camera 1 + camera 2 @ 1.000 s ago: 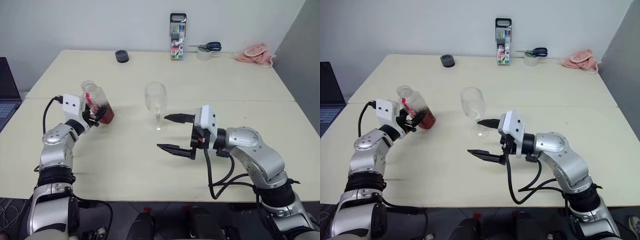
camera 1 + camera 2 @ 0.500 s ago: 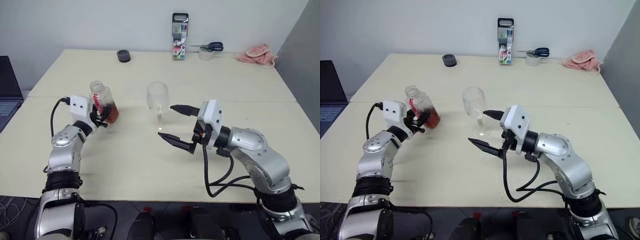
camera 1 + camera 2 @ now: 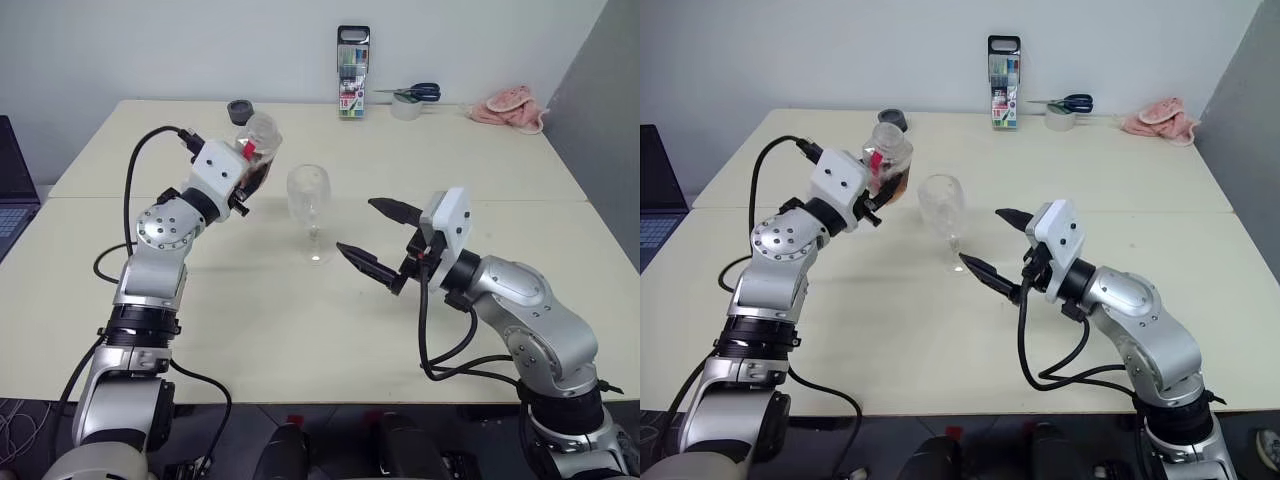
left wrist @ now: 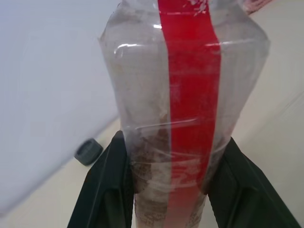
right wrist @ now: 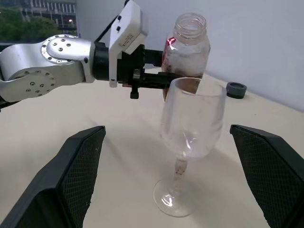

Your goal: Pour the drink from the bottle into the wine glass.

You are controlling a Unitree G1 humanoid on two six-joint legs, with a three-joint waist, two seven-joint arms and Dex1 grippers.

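Carrying: the left gripper (image 3: 246, 183) is clamped on the lower body of the bottle (image 3: 258, 150), one black finger on each side of it, as the left wrist view shows.
Bottle's place: held off the table (image 3: 200, 330), rising out past the left fingertips, its open, uncapped mouth at the far end from the fingers.
Bottle's long axis: close to upright, leaning a little toward the wine glass (image 3: 309, 195); the red label stripe runs along that axis.
Drink: the drink (image 4: 156, 156) sits low in the bottle, down at the level of the finger pads, so I judge pouring has not begun.
Key relation: the glass stands on the table just beyond the left fingertips toward the robot's right, its rim a little below the bottle's mouth; bottle and glass are near but apart.
Glass: it looks empty, upright on its foot.
Right gripper: the right gripper (image 3: 375, 240) has its fingers spread wide with nothing between them; the glass lies ahead of the fingertips, its stem near the gap but untouched.
Nearer arm: the right fingers are closer to the stem; the left holds what must tip.
Coming move: likely tilting the mouth over the rim.
Change from a second ago: the bottle was lower and well to the left of the glass, leaning the other way; now it is raised beside the bowl.
Right arm since then: the fingers kept their spread and moved little.
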